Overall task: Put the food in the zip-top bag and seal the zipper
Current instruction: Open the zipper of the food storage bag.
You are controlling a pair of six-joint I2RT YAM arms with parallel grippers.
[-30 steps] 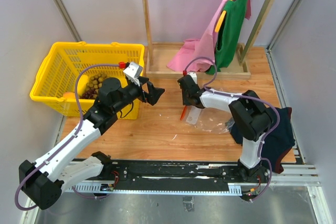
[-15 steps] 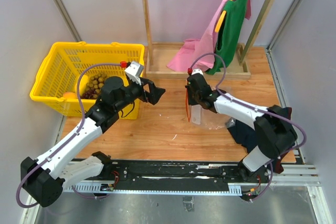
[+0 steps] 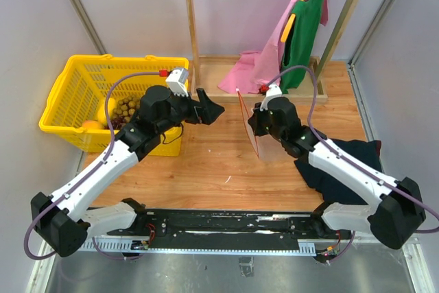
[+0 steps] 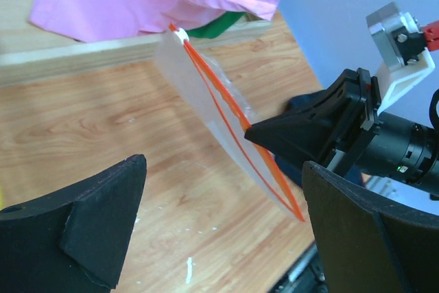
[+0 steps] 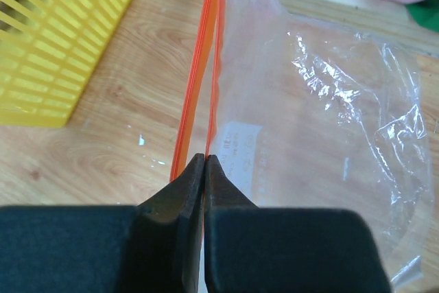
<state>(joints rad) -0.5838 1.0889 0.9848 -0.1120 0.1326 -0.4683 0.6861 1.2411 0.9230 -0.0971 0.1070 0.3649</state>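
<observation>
Holding stage only, you've bagged nothing yet: your right claw (image 5: 206, 162) is pinched tight on the zipper (image 5: 208, 66), with the bag (image 5: 315, 121) lifted beyond its tips and the mouth slightly parted. Your left claw (image 3: 210, 108) is spread wide and empty, facing that mouth. Food (image 3: 123, 110) sits in the basket (image 3: 68, 94) behind the left claw. Loading and sealing all left

toy fruits (image 3: 127, 110) partly behind left arm (image 3: 116, 156), zipper (image 5: 199, 66) top cropped
</observation>
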